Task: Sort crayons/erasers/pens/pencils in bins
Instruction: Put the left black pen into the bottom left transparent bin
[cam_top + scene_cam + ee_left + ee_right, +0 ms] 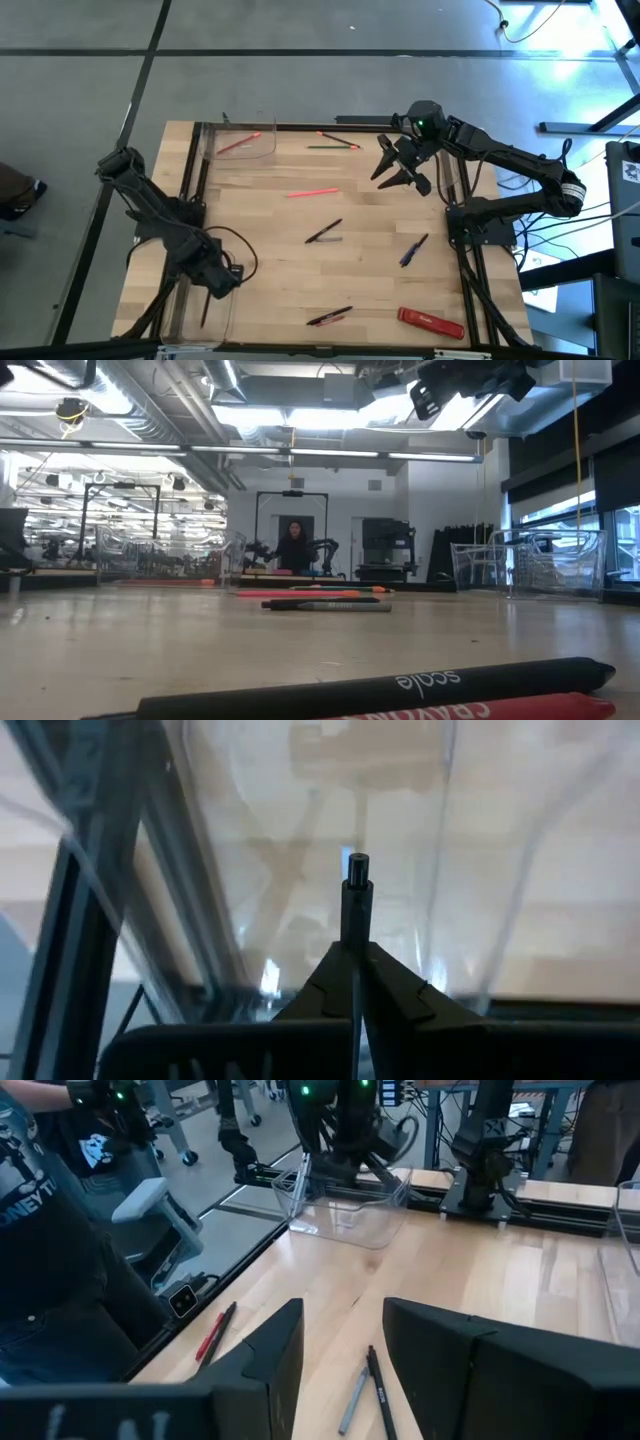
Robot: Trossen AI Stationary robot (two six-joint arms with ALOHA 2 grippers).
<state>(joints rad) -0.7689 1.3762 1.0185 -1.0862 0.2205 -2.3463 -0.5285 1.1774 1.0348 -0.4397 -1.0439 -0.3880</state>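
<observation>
While the left pincer (207,300) is clenched on a dark pen (356,905) directly over the clear bin (190,318) at the near left table (270,215) corner, the right pincer (392,172) hangs released above the far right area. A black pen (378,1392) and grey pen (353,1400) lie below it; a pink crayon (312,192) lies between the pincers.

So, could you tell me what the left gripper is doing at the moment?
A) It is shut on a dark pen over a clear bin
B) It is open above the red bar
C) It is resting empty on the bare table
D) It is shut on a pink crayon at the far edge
A: the left gripper is pinched shut on a thin dark pen that sticks out past its fingertips, with the walls of the clear bin right beneath it.
</observation>
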